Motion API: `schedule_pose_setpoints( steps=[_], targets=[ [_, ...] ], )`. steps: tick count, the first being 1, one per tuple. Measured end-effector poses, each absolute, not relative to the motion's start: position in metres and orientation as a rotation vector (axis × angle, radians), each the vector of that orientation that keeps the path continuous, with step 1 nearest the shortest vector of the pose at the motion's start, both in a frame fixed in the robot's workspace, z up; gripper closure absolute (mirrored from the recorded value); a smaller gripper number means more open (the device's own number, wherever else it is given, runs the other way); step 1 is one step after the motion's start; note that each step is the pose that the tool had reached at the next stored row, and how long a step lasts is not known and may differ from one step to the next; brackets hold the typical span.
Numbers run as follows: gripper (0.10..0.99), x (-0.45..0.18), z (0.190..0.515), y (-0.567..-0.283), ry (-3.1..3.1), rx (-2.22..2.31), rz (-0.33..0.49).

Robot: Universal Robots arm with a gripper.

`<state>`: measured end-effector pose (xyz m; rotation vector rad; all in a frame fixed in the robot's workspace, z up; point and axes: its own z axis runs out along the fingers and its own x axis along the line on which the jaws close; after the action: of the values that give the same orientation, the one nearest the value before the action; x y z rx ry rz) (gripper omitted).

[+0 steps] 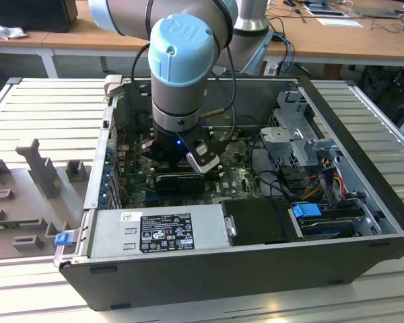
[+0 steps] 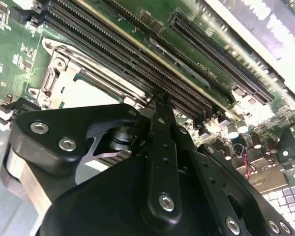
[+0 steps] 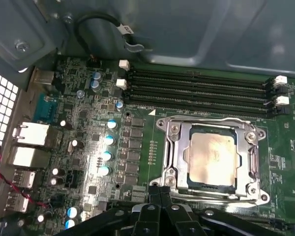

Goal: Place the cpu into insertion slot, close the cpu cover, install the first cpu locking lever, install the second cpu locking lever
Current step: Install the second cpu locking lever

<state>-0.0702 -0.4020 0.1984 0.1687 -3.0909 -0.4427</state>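
**CPU's seated, cover's down, your gripper is parked right over the socket**

Exterior view first: your arm reaches down into the open computer case (image 1: 363, 222), and the gripper (image 1: 178, 156) sits low over the green motherboard (image 1: 246, 176), just behind the power supply (image 1: 158, 230) as that camera sees it. The wrist blocks the fingers here, so you can't judge them from this angle.

Second wrist view: the gripper (image 2: 160, 103) has its two black fingers (image 2: 160, 147) pressed flat together, no gap, nothing between them. The tips hover just beside the edge of the cpu cover (image 2: 64, 66), next to the long memory slots (image 2: 123, 54). Whether they actually touch the metal, I can't tell.

First wrist view: best look you'll get. The cpu (image 3: 211, 157) lies flat in the insertion slot (image 3: 189, 164), its pale face showing through the window of the cpu cover (image 3: 179, 147), which lies down over it. The closed fingertips (image 3: 160, 189) sit right at the socket frame's edge. Memory slots (image 3: 196, 91) run along the socket's far side.
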Motion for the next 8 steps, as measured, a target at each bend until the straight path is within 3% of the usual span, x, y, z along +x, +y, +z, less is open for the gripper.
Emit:
schedule_pose_setpoints(
  steps=[4, 8],
  targets=[
    [0.98, -0.071, 0.196, -0.399, -3.089, 0.17, -0.454],
    [0.98, -0.072, 0.214, -0.399, -3.089, 0.171, -0.454]
  ],
)
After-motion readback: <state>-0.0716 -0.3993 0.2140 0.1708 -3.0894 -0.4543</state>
